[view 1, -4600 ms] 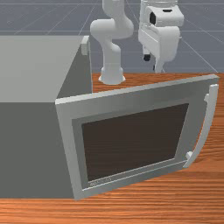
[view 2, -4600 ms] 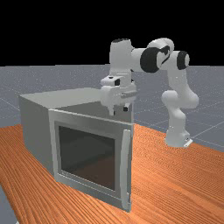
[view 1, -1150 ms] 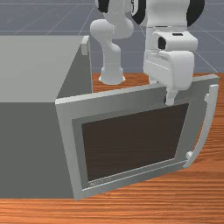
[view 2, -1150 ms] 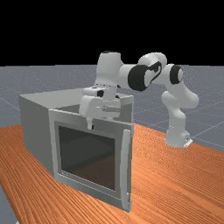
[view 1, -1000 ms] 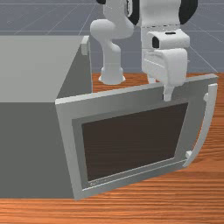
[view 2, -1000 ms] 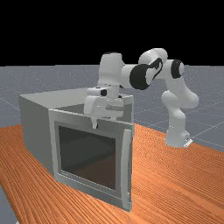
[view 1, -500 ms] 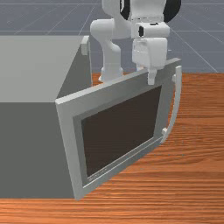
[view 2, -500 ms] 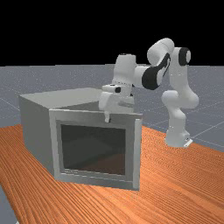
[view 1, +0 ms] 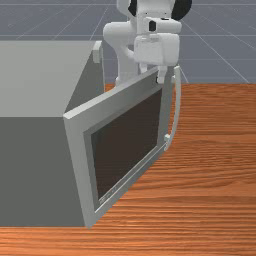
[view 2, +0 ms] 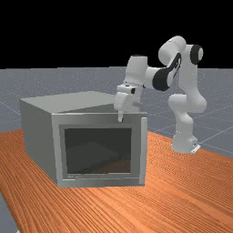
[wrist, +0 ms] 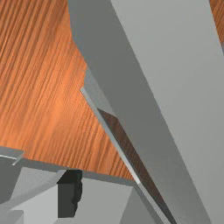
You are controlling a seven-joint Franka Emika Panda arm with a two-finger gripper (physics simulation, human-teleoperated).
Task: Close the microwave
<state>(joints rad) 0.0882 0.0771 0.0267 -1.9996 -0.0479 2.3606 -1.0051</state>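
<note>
Door (view 1: 127, 145) has swung inward, the tool (view 1: 152, 74) spread astride its top edge.

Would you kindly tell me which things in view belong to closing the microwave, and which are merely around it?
Part of the job:
- microwave, not yet closed
- door, standing open
- handle, on the door's free side
- hand, fingers on either side of the door's top edge

Merely around:
- wooden table, under the microwave
- grey floor, beyond the table
</note>
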